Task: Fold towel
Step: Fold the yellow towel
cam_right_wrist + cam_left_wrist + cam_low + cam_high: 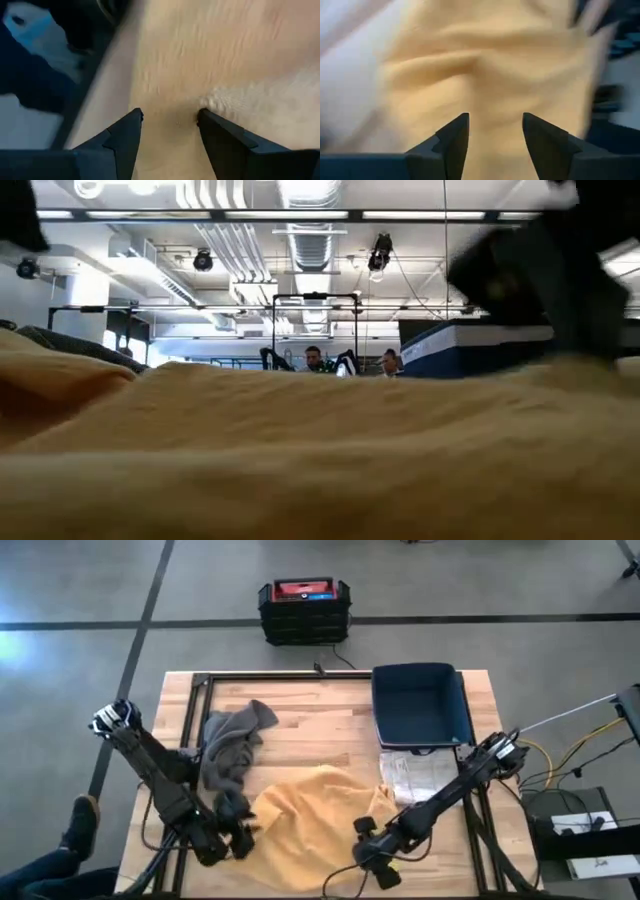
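A yellow towel [300, 825] lies crumpled on the near middle of the wooden table and fills the foreground of the low view [300, 450]. My left gripper [240, 837] is at the towel's left edge. It is open, and its fingers stand over a wrinkled part of the cloth [495, 120]. My right gripper [372, 845] is at the towel's near right edge. It is open and low over the towel, with bare wood just beyond one fingertip.
A grey cloth [230, 750] lies bunched at the left, beside the left arm. A blue bin [420, 705] stands at the far right, with a white cloth [410, 778] in front of it. A black and red crate [305, 610] sits on the floor beyond the table.
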Motion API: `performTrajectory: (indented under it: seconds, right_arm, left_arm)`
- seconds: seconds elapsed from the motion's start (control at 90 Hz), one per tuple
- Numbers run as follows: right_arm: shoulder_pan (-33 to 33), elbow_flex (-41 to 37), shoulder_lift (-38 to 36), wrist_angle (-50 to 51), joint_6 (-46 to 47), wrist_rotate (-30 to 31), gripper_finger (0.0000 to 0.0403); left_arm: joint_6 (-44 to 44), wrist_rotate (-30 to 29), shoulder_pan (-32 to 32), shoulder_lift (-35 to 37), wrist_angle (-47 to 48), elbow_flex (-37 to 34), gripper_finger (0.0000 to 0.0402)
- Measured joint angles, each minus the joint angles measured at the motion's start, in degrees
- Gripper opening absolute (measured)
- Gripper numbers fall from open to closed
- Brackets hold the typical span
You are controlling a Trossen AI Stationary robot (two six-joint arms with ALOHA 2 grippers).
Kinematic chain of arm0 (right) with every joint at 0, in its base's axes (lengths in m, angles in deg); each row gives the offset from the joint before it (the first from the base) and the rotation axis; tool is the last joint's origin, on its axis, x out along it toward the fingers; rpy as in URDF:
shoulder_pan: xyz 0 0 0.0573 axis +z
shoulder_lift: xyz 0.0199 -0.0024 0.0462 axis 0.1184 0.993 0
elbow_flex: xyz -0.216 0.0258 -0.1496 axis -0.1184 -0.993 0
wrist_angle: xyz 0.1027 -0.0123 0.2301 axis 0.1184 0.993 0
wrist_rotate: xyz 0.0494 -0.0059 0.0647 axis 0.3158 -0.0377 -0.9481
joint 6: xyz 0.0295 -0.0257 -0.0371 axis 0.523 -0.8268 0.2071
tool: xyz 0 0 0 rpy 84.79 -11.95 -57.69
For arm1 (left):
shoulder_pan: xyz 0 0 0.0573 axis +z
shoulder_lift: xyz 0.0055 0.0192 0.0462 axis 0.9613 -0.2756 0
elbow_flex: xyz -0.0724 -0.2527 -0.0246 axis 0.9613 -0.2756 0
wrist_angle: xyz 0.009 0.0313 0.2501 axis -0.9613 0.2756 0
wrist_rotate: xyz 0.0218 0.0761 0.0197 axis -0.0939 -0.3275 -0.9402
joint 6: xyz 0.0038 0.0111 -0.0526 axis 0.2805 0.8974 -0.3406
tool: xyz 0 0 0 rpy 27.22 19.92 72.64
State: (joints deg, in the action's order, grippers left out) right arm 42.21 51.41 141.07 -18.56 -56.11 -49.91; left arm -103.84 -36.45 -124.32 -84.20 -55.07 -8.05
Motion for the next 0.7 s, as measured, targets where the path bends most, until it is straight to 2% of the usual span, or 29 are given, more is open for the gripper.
performTrajectory:
  seconds: [0.156, 0.2, 0.411, 0.578, 0.7]
  right_arm:
    - [-2.6, 1.44, 0.42, 0.14, -3.82, 13.42, 0.0183]
    - [-3.88, 1.55, 0.42, -0.09, -3.66, 15.41, 0.0183]
    - [-8.03, 0.81, 0.42, -0.23, 0.89, 15.29, 0.0183]
    - [-11.17, -0.22, 2.31, -0.44, 1.11, 15.58, 0.0183]
    - [-13.97, -0.22, 5.3, -0.72, 1.36, 15.6, 0.0183]
  left_arm:
    - [4.67, -0.3, 0.47, -6.97, -9.49, 0.0, 0.0134]
    - [4.8, 0.05, 0.62, -9.17, -10.17, -0.01, 0.0126]
    - [1.65, 0.49, 1.13, -17.71, -10.34, -0.07, 0.0095]
    - [-1.27, 0.35, 1.47, -23.06, -10.98, -0.09, 0.0076]
    - [-1.5, 3.27, 1.57, -25.5, -12.88, -0.09, 0.0075]
